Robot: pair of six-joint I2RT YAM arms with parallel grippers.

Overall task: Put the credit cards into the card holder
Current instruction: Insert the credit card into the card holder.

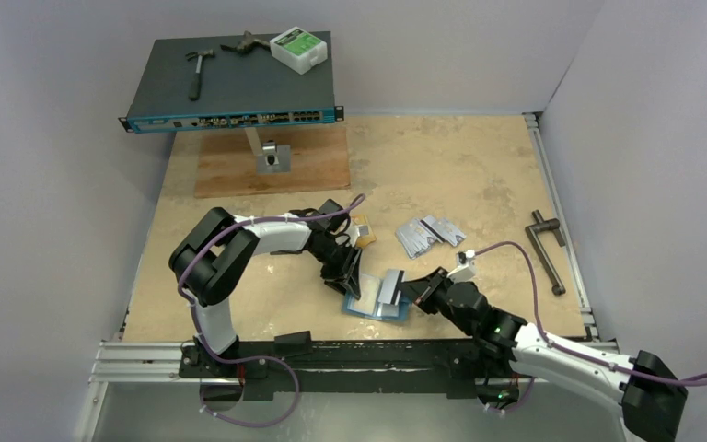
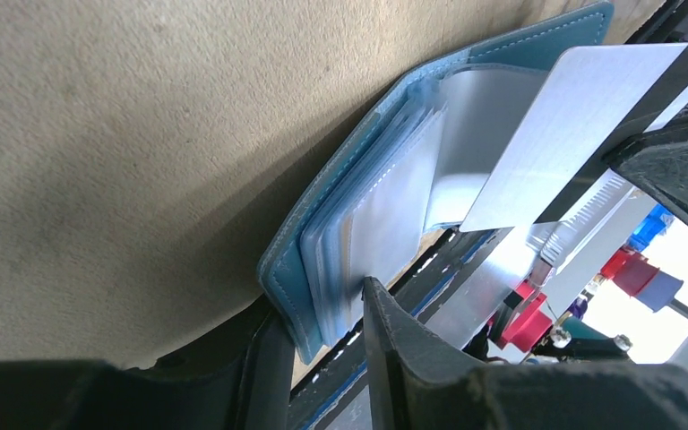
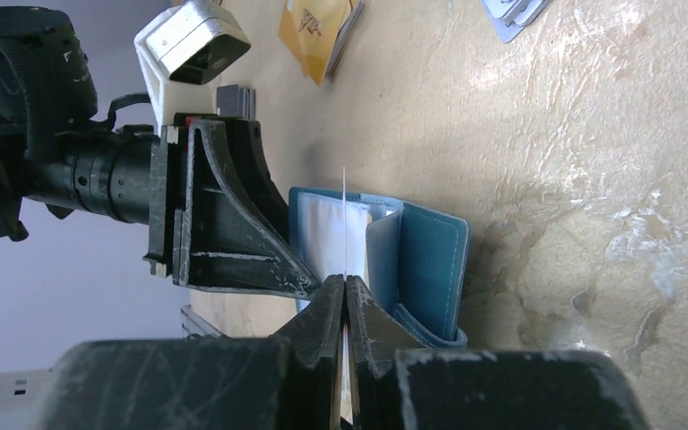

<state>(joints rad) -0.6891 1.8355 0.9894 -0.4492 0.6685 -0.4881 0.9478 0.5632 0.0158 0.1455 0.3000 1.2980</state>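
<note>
Credit card [image 2: 555, 125], silver-grey, dark-striped: clamped in closed right end effector [image 3: 345, 279], long edge facing left over open teal-blue folding card holder [image 3: 430, 260]; left end effector [image 1: 348, 278] straddles holder, grip unclear.

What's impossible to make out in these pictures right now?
Top view: how many cards are in the grey pile; too small, overlapping.
Right wrist: the face of the card in the right gripper; edge-on, a thin line.
Left wrist: whether the left gripper pinches the holder; its own fingers hide the contact.
Top view: which pocket the card points at; too small.
</note>
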